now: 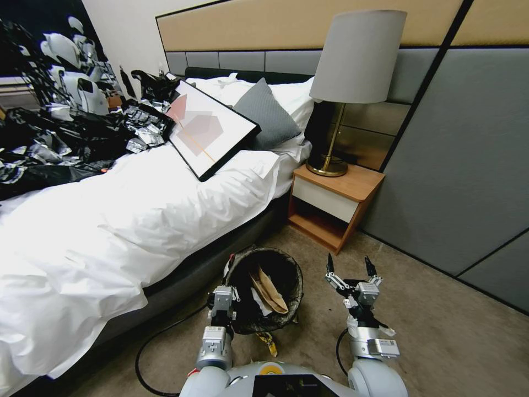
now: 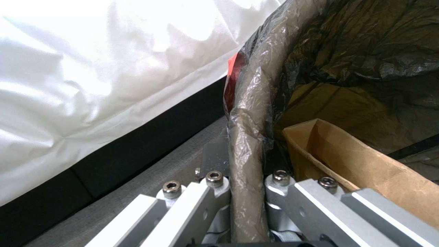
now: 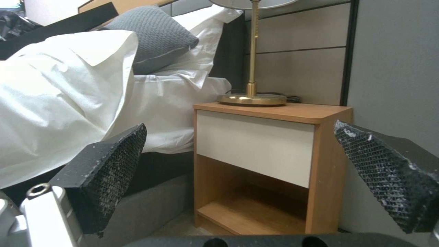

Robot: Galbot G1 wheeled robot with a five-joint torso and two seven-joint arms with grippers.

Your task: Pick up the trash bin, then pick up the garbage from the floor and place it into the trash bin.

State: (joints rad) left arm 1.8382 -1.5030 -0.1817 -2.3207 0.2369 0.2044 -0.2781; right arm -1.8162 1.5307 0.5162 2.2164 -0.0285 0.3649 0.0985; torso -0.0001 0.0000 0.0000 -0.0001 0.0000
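The trash bin (image 1: 249,318), lined with a black bag, sits close in front of me beside the bed. My left gripper (image 1: 223,300) is shut on its near rim. In the left wrist view the bagged rim (image 2: 249,130) runs between the fingers of the left gripper (image 2: 247,195). A brown paper bag (image 1: 269,291) of garbage lies inside the bin, close up as the brown bag (image 2: 361,168). A yellow wrapper (image 1: 268,342) shows under the bin's near edge. My right gripper (image 1: 349,267) hangs open and empty to the bin's right; in its wrist view the right gripper (image 3: 238,137) faces the nightstand.
The bed (image 1: 138,220) with a white duvet runs along the left, carrying a heap of black plastic bags (image 1: 55,138) and a framed picture (image 1: 209,129). A wooden nightstand (image 1: 330,204) with a lamp (image 1: 352,71) stands ahead. Open carpet (image 1: 441,331) lies on the right. A black cable (image 1: 149,353) loops near my base.
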